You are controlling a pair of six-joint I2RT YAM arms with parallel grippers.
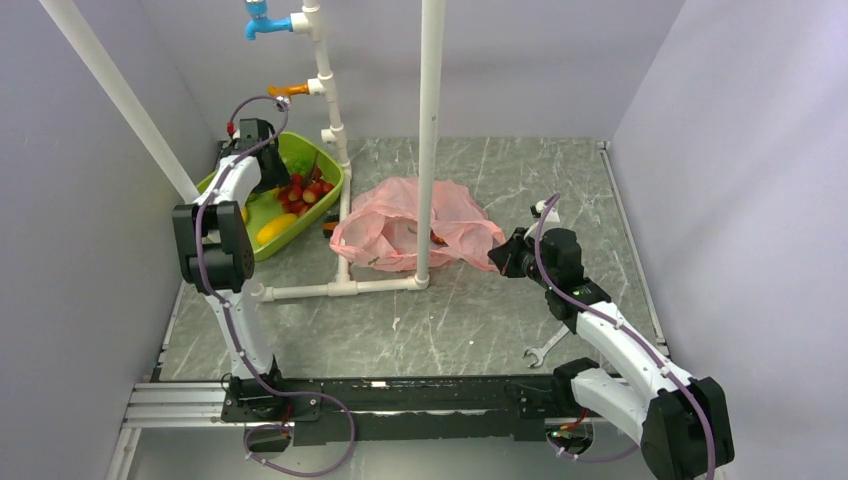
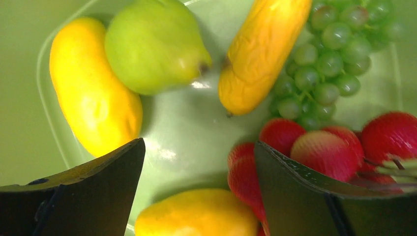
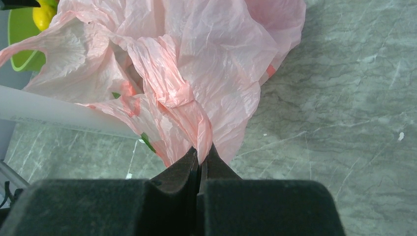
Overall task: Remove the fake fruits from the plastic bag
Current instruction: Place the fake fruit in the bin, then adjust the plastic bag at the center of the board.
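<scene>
The pink plastic bag [image 1: 385, 225] lies crumpled on the table behind a white pipe. My right gripper [image 1: 497, 258] is shut on a fold of the bag's right edge [image 3: 216, 59], jaws pinched together [image 3: 202, 150]. What the bag holds is hidden, apart from small green and red bits showing through. My left gripper [image 1: 275, 182] hangs open and empty [image 2: 199, 142] inside the green tub [image 1: 300, 150]. Below it lie two yellow oval fruits [image 2: 196, 214] [image 2: 91, 93], red round fruits [image 2: 324, 152], a green pear [image 2: 152, 44], a slim yellow-orange piece [image 2: 263, 49] and green grapes [image 2: 329, 59].
A white pipe frame [image 1: 430, 150] stands upright between the tub and the bag, with a bar along the table [image 1: 340, 288] and blue and orange taps [image 1: 258, 22] on top. A wrench [image 1: 545, 350] lies near the right arm's base. Grey walls close in three sides.
</scene>
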